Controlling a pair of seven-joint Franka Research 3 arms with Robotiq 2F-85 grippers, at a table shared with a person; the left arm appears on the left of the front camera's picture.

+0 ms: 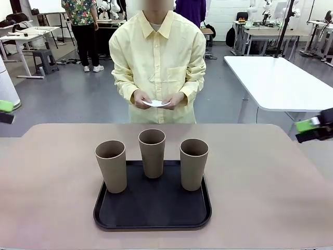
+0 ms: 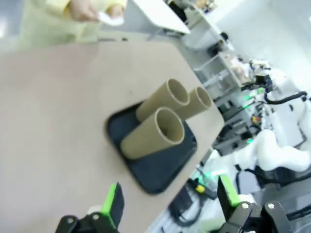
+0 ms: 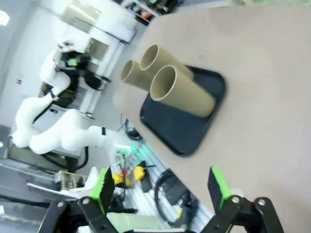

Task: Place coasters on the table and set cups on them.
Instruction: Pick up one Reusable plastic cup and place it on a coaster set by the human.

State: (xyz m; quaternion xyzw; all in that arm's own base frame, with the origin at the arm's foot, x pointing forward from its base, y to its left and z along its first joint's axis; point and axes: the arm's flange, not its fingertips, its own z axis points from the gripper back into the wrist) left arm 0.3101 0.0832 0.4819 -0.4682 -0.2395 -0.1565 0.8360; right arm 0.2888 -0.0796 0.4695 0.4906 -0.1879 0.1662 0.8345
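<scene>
Our left tool (image 2: 170, 198) and right tool (image 3: 160, 188) both gape wide, holding nothing, at the beige desk (image 1: 47, 177) sides. Three tall taupe tumblers (image 1: 152, 152) stand on the black tray (image 1: 151, 221). The person's hands (image 1: 140, 99) hold white paper doilies (image 1: 156, 103).

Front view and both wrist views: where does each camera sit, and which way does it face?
Front: between the arms, facing the person across the table; left gripper and right gripper at the picture's edges.
Left wrist: on the left arm, looking along its open fingers at the cups.
Right wrist: same from the right arm.
Shared: cups on the tray.
</scene>
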